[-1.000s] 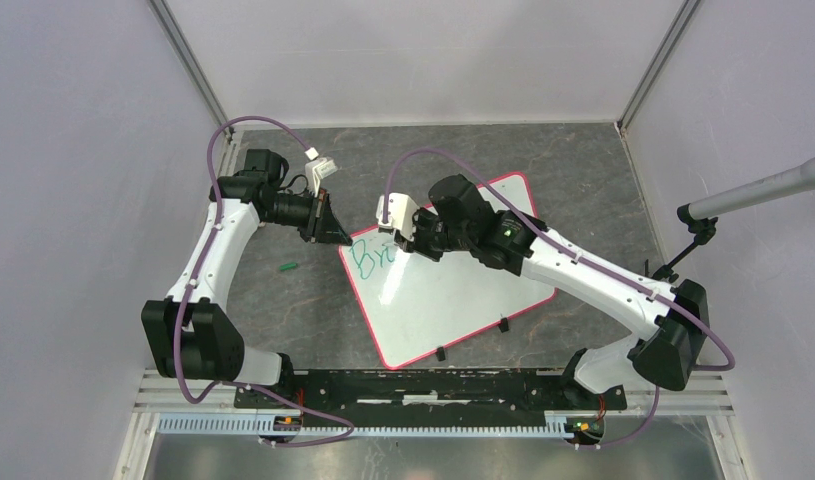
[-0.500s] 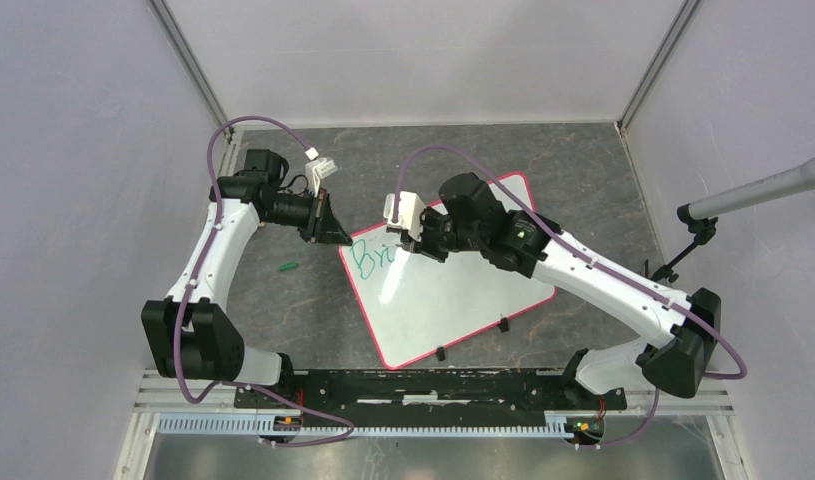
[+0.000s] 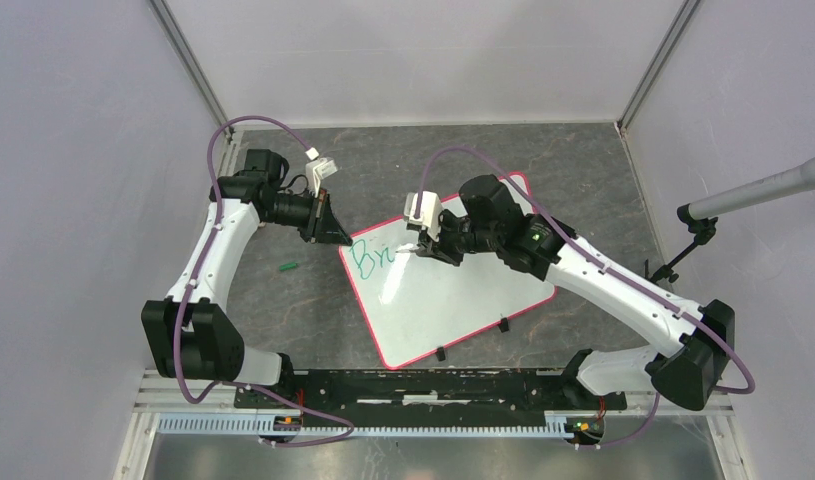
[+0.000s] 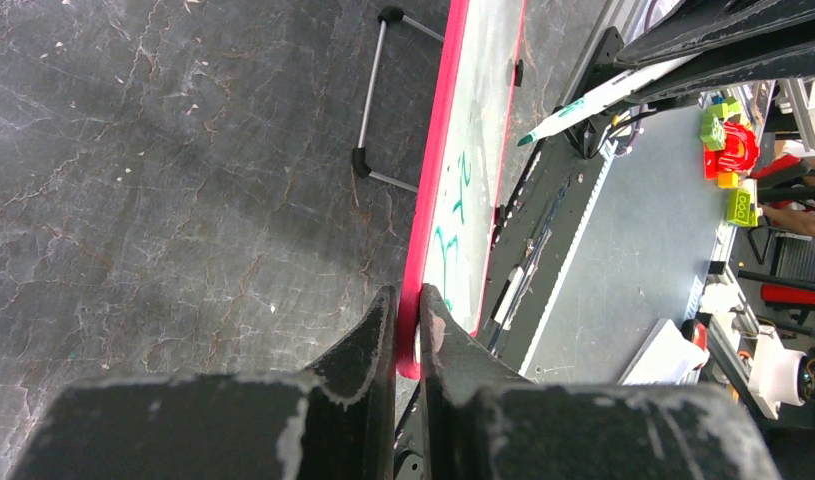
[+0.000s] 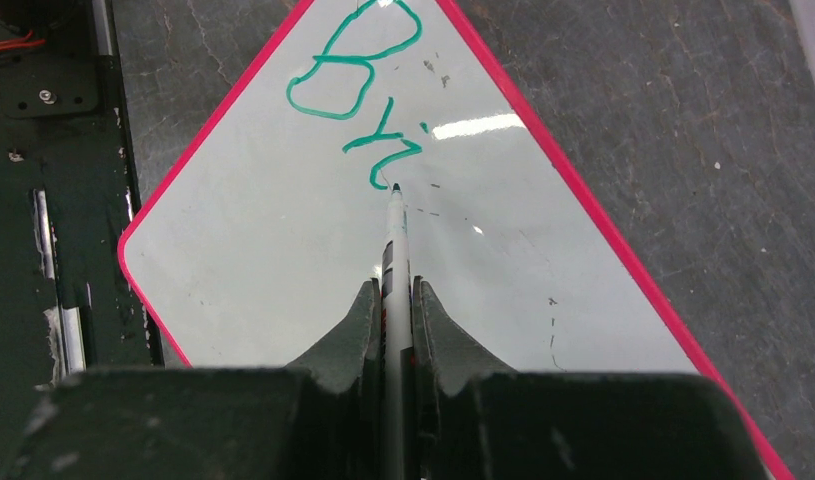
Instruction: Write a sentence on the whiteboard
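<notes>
My L arm runs up frame left, elbow bent, wrist turned right. L gripper [image 4: 408,322] is clamped on the red rim of the whiteboard [image 3: 453,295] at its upper-left corner. R arm stretches diag. from lower right to centre. R gripper [image 5: 393,305] is closed on marker [image 5: 394,235], tip at last stroke of sentence [image 5: 361,95], which reads "Bri". Board sits askew on counter [image 3: 283,310], frame centre.
</notes>
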### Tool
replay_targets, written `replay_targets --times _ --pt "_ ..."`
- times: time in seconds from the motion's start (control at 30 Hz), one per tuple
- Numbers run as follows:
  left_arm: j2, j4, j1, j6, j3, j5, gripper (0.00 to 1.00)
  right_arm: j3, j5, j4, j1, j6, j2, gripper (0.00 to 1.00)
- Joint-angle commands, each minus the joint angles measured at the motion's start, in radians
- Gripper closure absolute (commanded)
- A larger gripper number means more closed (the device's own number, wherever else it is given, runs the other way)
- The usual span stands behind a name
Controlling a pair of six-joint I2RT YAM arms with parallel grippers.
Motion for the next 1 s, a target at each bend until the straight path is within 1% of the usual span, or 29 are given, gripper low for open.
replay_targets --times 0.0,0.17,0.5,0.97 --pt "0.004 -0.014 -0.029 0.044 0.012 -0.016 0.98 -0.016 -0.021 0.040 -0.001 0.012 -0.038 1.00" --pt "0.000 -0.014 -0.037 0.045 0.009 -0.018 0.98 -0.030 -0.018 0.045 0.000 0.015 -0.035 1.00" --pt "0.002 -0.014 -0.041 0.051 0.007 -0.021 0.98 -0.003 -0.008 0.050 0.011 0.014 -0.010 1.00" --pt "-0.003 -0.014 -0.042 0.054 0.003 -0.016 0.98 0.041 0.109 0.061 0.010 0.031 0.046 1.00"
